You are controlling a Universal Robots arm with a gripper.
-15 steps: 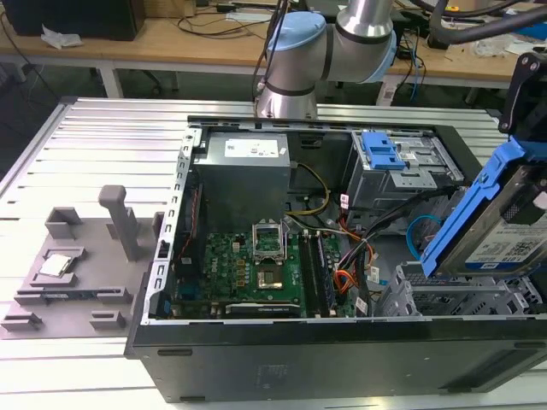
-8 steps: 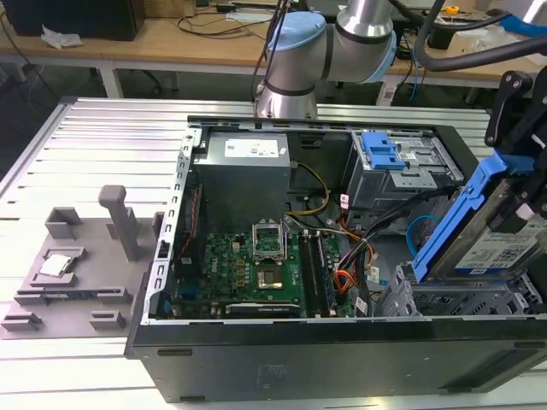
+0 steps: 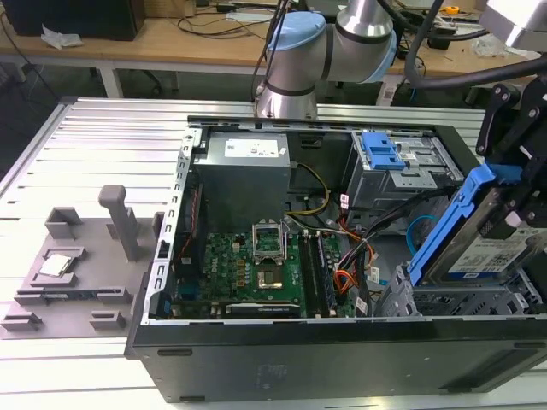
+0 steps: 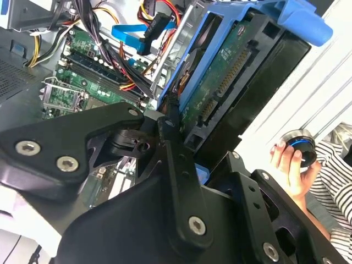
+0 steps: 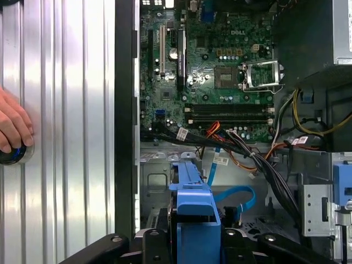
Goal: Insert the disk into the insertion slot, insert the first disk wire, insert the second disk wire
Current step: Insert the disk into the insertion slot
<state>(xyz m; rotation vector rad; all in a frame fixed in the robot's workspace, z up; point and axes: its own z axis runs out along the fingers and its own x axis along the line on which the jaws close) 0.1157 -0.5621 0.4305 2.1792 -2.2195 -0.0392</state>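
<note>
I have the fingers (image 4: 175,144) clamped on the disk (image 3: 480,254), holding it tilted. It hangs just above the insertion slot (image 3: 461,301) at the exterior view's right end of the case (image 3: 256,363), angled, I judge, to slide in.

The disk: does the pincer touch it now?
Touching. In the second wrist view, the pincer is shut on the disk, one black finger pressed along its blue carrier edge. In the exterior view the disk hangs tilted in its grip.
</note>
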